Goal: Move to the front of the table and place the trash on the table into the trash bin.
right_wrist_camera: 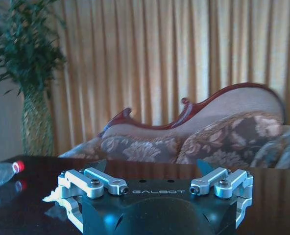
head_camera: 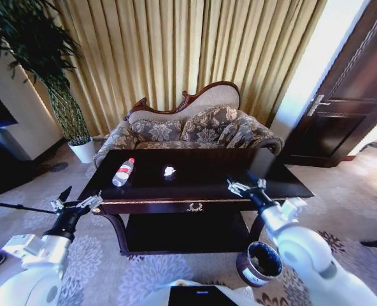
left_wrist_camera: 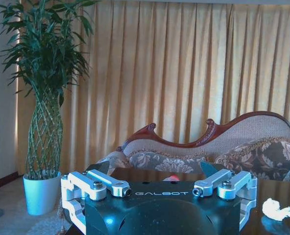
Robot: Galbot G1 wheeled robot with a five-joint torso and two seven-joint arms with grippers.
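Note:
The dark glossy table point(head_camera: 265, 167) stands right in front of me. On its left part lies a clear bottle point(head_camera: 123, 172) with a red cap, and a crumpled white paper point(head_camera: 169, 171) rests near the middle. The round dark trash bin point(head_camera: 260, 262) sits on the carpet below the table's front right corner. My left gripper point(head_camera: 80, 198) hovers open at the table's front left corner. My right gripper point(head_camera: 248, 183) is open over the front edge, right of the gold emblem. The left wrist view shows the left gripper point(left_wrist_camera: 155, 169), the bottle's cap point(left_wrist_camera: 173, 178) and the paper point(left_wrist_camera: 277, 209). In the right wrist view the bottle point(right_wrist_camera: 3, 172) lies beyond the right gripper point(right_wrist_camera: 150, 166).
A floral sofa point(head_camera: 195, 124) stands close behind the table, with gold curtains behind it. A tall plant in a white pot point(head_camera: 83, 151) is at the back left and a dark door point(head_camera: 348, 95) at the right. The table has a lower shelf point(head_camera: 182, 233).

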